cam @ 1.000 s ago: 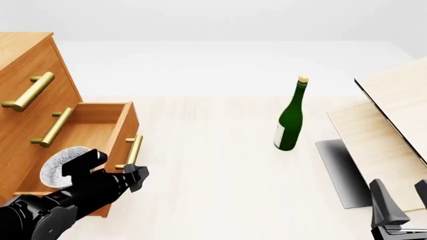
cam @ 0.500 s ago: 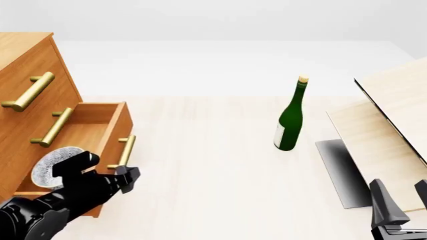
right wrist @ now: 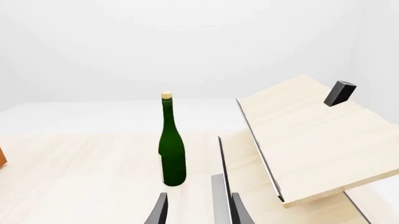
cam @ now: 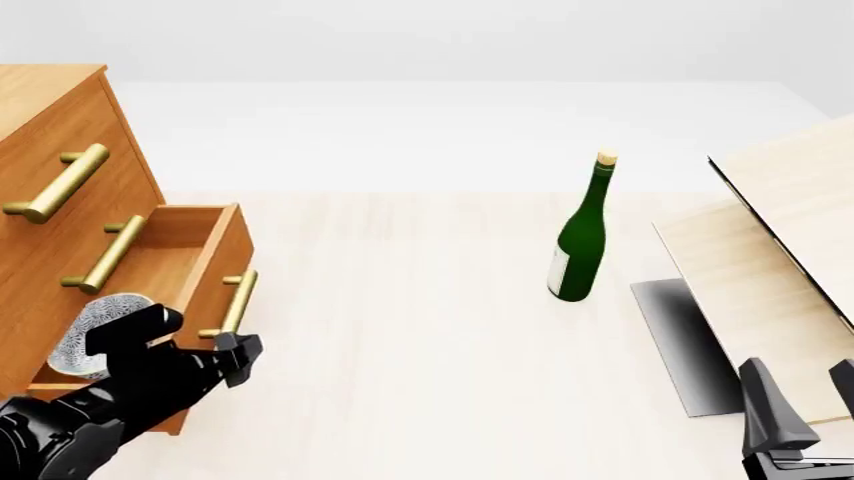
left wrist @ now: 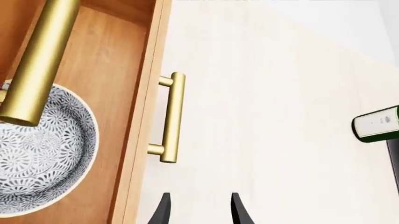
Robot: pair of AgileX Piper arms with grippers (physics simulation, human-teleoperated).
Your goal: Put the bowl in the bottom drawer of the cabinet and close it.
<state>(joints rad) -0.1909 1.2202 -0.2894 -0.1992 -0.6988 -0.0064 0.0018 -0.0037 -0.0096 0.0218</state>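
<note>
Left gripper [cam: 240, 357]: fingers parted, empty, at drawer front. Right gripper [cam: 801, 405]: parted, idle, 4 o'clock. Bowl [cam: 96, 333]: inside bottom drawer [cam: 214, 262], part-open, 9 o'clock. Step: closing. Next: push front fully into cabinet [cam: 54, 130].

I count one cabinet [cam: 54, 150] with three drawers, each with one brass handle, and one bowl [cam: 87, 335] in the bottom drawer [cam: 180, 265]. One green bottle [cam: 582, 240] stands on my counter [cam: 427, 360]. The pale boards [right wrist: 305, 135] look like two, though overlap makes that uncertain.
</note>
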